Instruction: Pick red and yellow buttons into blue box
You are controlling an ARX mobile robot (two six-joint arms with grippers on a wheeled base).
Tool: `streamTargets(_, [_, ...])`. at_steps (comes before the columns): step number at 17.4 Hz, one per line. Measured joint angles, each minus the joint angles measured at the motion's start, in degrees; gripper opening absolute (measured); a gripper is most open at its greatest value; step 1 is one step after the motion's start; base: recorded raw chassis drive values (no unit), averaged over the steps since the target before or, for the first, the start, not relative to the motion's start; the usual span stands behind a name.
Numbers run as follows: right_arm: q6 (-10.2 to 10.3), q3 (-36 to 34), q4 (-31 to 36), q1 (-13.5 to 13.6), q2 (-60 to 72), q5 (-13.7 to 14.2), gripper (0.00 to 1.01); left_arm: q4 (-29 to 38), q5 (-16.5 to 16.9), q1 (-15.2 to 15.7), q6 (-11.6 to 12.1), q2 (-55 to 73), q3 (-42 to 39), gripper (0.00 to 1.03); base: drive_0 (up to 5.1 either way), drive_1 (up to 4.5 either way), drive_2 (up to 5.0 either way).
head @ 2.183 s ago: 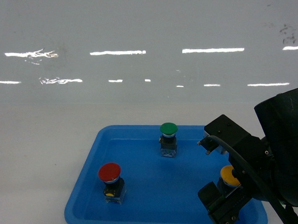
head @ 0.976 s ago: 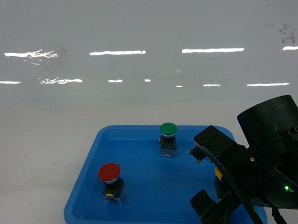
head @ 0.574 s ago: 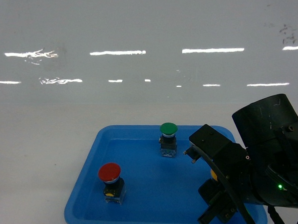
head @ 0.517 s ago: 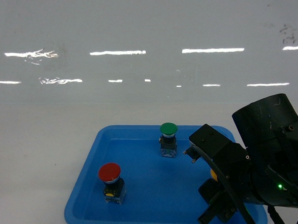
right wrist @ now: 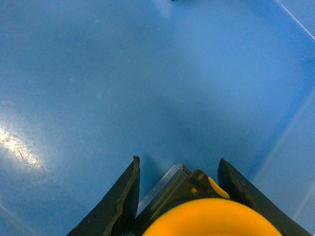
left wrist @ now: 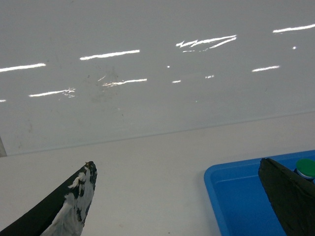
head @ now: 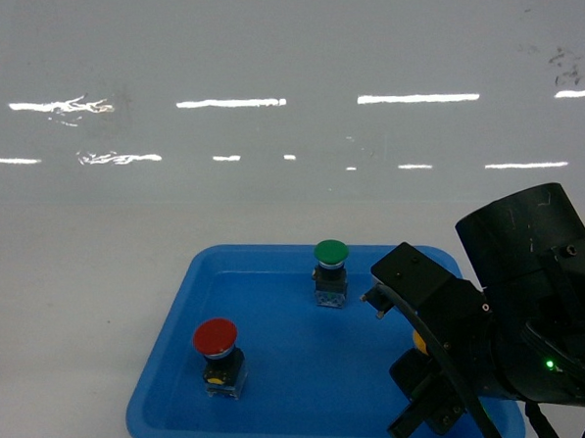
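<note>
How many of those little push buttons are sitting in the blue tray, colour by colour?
Red button: 1
Green button: 1
Yellow button: 1, between the right gripper fingers; mostly hidden in the head view
Total: 3 buttons in the blue tray

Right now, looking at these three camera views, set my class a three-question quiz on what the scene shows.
1. True or false: the green button stands in the blue tray.
2. Which button sits between the right gripper fingers? A red, B yellow, C green.
3. Fill in: the left gripper hangs open over the white ____.

Key: 1 true. 2 B, the yellow button. 3 table.
</note>
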Motion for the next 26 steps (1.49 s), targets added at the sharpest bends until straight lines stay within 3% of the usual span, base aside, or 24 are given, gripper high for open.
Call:
streamTargets(5, [0.44,-1.25,-0.94,-0.48,-2.47,-0.07,0.41,0.00,-0.02,0.00,0.00,0.00,0.00,0.98,0.0,0.00,0.0])
streamTargets(13, [1.62,-2.16,-3.82,-2.12,-17.42,-2.03,0.41,0.00,-0.02,0.00,0.00,0.00,-0.02,0.98,0.0,0.00,0.0])
streamTargets(17, [4.39,-2.36,-9.35,-1.03,-32.04,-3.48,0.41,0.00,-0.02,0.00,0.00,0.00,-0.02,0.98,0.0,0.00,0.0])
streamTargets(19, [6.08,-7.08,-14.38,-0.35,-43.98,-0.90,0.41,0.00,-0.02,0.00,0.02,0.00,-0.02,0.98,0.0,0.00,0.0])
streamTargets(20, [6.03,-8.13,-16.22,-0.02,-48.48,0.11,0.41,0.00,-0.02,0.00,0.00,0.00,-0.02,0.98,0.0,0.00,0.0])
streamTargets(21, [4.33,-8.41,-17.09,-0.48,-49.64,0.90,0.41,0.00,-0.02,0.00,0.02,0.00,-0.02,0.98,0.0,0.00,0.0])
streamTargets(22, [3.91,-8.41,-17.07,-0.66,-49.64,1.14,0.41,0.02,-0.02,0.00,0.02,0.00,-0.02,0.98,0.0,0.00,0.0])
streamTargets(26, [3.78,-8.41,-17.09,-0.83,-49.64,1.20,0.41,0.00,-0.02,0.00,0.02,0.00,-0.02,0.98,0.0,0.00,0.0])
